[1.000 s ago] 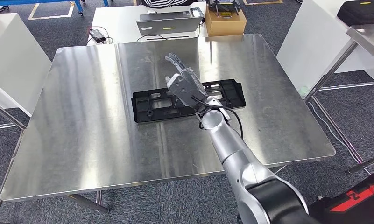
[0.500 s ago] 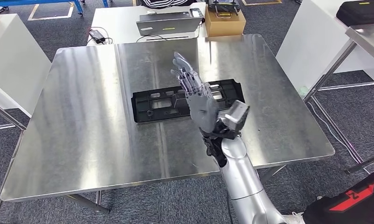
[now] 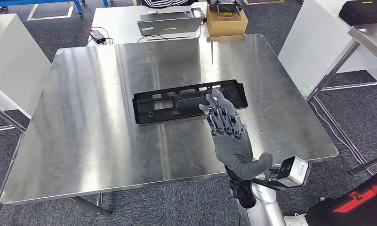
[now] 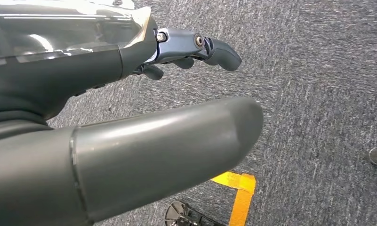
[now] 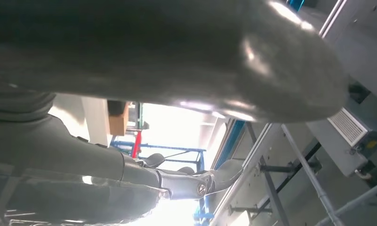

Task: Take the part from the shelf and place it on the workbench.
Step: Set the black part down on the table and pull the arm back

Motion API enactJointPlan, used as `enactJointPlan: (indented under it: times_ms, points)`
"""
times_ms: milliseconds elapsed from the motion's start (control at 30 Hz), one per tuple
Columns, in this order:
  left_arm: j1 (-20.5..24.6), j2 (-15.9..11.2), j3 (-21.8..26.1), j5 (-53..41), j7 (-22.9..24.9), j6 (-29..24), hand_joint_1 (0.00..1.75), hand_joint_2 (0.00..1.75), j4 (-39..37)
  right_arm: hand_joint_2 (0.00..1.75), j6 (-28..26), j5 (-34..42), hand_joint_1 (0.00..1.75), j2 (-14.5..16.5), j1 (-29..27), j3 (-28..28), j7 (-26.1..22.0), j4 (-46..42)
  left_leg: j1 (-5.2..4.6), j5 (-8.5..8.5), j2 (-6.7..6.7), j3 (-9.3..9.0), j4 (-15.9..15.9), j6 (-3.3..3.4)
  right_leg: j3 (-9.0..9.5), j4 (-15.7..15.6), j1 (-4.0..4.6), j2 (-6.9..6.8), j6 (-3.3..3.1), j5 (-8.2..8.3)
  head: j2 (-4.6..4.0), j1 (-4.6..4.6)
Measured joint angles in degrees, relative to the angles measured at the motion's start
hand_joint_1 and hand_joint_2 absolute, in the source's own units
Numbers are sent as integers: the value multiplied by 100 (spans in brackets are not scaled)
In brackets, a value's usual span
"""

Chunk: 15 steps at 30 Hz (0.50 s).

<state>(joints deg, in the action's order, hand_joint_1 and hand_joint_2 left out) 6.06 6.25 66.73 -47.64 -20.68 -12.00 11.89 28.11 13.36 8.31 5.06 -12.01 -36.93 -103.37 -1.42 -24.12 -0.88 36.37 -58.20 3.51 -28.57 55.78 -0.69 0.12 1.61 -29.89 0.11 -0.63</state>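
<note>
1. Part (image 3: 190, 101): the long black plastic frame lies flat near the middle of the steel table (image 3: 83, 141), touching nothing else, so we judge the placing done.
2. Our right hand (image 3: 228, 136) is raised above the table's near edge, palm upright, fingers (image 3: 219, 115) extended and spread, thumb out to the side; it grasps nothing and is apart from the part.
3. Our left hand (image 4: 130, 113) hangs over grey carpet; in its wrist view the fingers (image 4: 214, 47) look loosely curled with nothing in them, and they are released, not clenched.
4. The step in hand, as we read it, is withdrawing. To do it well, we should draw the right arm straight back toward the body and keep the fingers high, so they cannot catch the frame's near rim and drag it.
</note>
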Motion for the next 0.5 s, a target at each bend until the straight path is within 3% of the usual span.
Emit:
enactJointPlan:
  times_ms: [100,167,267,300,333,367,433,500]
  points:
    - [1,-3,-10,-59,-46,58,0,0,0,0,11,7,0,-21,-170,138,-52,-139,-2,12,3,-16,11,57,20,1,-9,0,46,-7,0,1]
    - [4,3,-17,-100,-68,93,0,0,-1,0,33,9,0,-29,-275,244,-96,-227,31,47,16,-44,69,105,-30,177,0,-2,42,-137,0,-2]
    - [10,7,-42,-149,-79,102,0,0,0,0,67,-19,0,-45,-425,400,-131,-311,53,68,42,-50,100,140,-508,1222,2,-3,-35,-660,0,-8]
    - [11,7,-52,-157,-79,99,0,0,0,0,71,-30,0,-50,-476,447,-135,-320,52,71,46,-44,99,139,-665,1555,-1,-3,-31,-777,0,-7]
    - [11,8,-63,-160,-79,96,0,0,0,0,74,-38,0,-55,-524,490,-139,-323,52,77,49,-37,98,133,-717,1686,-5,-4,3,-790,0,-7]
    - [11,10,-74,-162,-79,93,0,0,0,0,79,-42,0,-59,-561,523,-144,-326,53,87,51,-32,97,123,-656,1595,-11,-5,53,-714,0,-7]
    - [13,15,-93,-163,-79,87,0,0,0,0,87,-41,0,-62,-603,583,-158,-335,58,117,51,-23,90,85,-231,803,-30,-10,148,-404,0,-7]
    - [18,16,-102,-165,-78,78,0,0,-1,0,93,-33,0,-61,-635,637,-173,-355,50,149,42,-14,70,28,96,175,-17,-5,152,-104,0,-4]
